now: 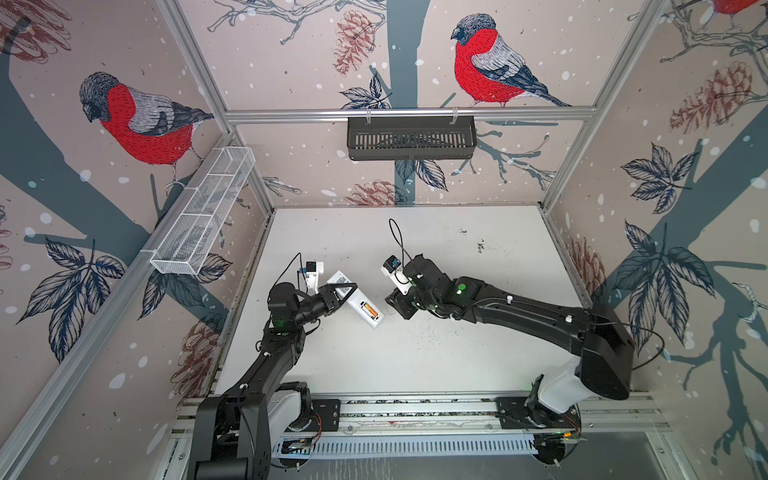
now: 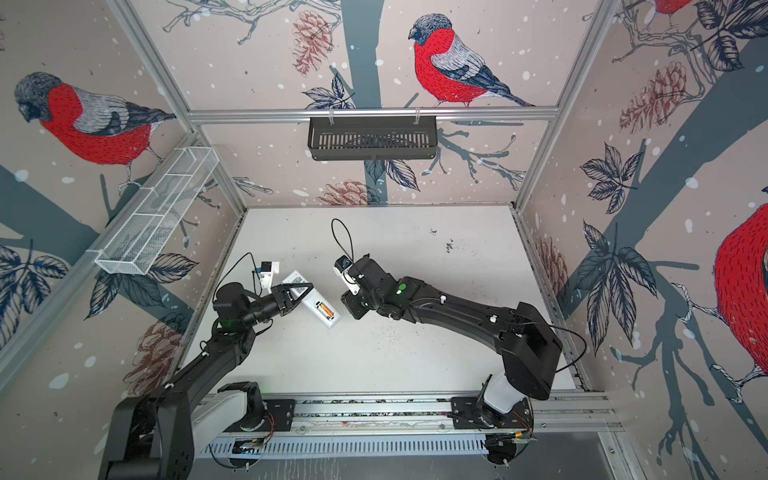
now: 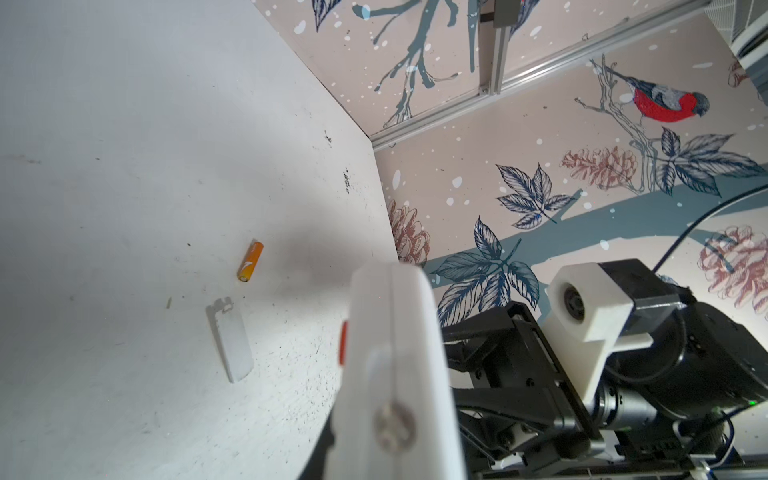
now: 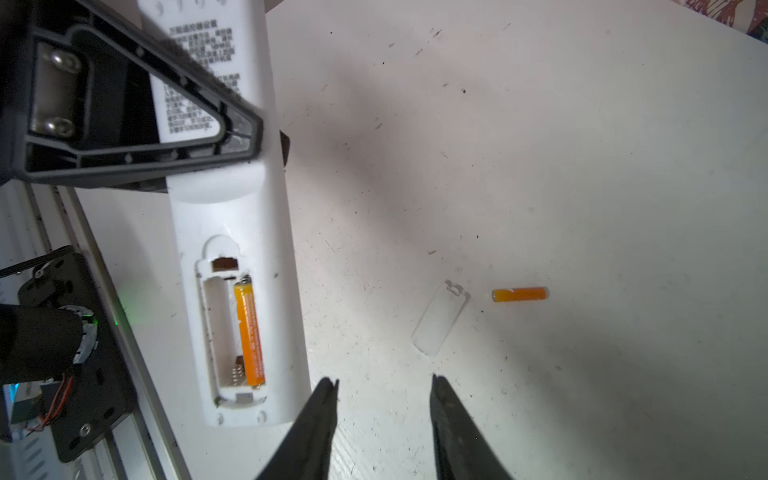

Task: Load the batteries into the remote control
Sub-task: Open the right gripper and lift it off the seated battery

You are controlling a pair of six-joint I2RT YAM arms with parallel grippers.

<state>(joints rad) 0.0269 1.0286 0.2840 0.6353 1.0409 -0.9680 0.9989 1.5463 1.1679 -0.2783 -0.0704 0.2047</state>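
Remote control [image 3: 395,353], edge-on, filled the foreground over the white table [image 3: 124,166]. One orange battery [image 3: 250,262] lay just beside a loose white cover plate [image 3: 230,338], not touching it. The right arm's camera housing [image 3: 590,307] faced the lens.

The slim white plastic remote control [image 4: 232,232] runs off the right wrist view's edge, its printed label [image 4: 199,45] partly hidden behind the left tool [image 4: 266,139], its button face turned away. The right tool's [image 4: 383,379] black fingers [image 4: 320,415] are cut off likewise

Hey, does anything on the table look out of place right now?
Yes. The remote has its compartment open, holding one battery; the other slot is empty. A second battery lies loose on the table beside the detached cover.
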